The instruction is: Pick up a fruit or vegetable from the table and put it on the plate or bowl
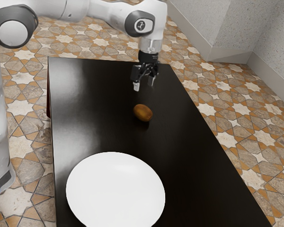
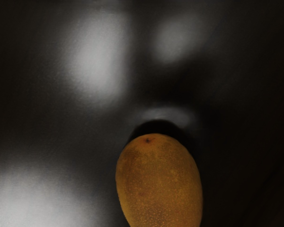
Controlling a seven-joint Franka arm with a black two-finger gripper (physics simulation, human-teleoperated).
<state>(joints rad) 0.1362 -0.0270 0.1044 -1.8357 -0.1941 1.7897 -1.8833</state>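
A brown kiwi (image 1: 143,112) lies on the black table (image 1: 94,104) near its middle. In the wrist view the kiwi (image 2: 158,182) looks like an orange-brown oval on the dark, glossy tabletop under my hand. My black gripper (image 1: 144,85) hangs above the table just behind the kiwi, apart from it, open with nothing between its fingers. A round white plate (image 1: 115,189) rests near the table's front edge, well in front of the kiwi.
The table sits on a patterned tile floor (image 1: 236,113). Its right edge runs diagonally well to the kiwi's right. A grey wall (image 1: 236,23) stands at the back right. My white arm (image 1: 85,12) reaches in from the exterior view's upper left.
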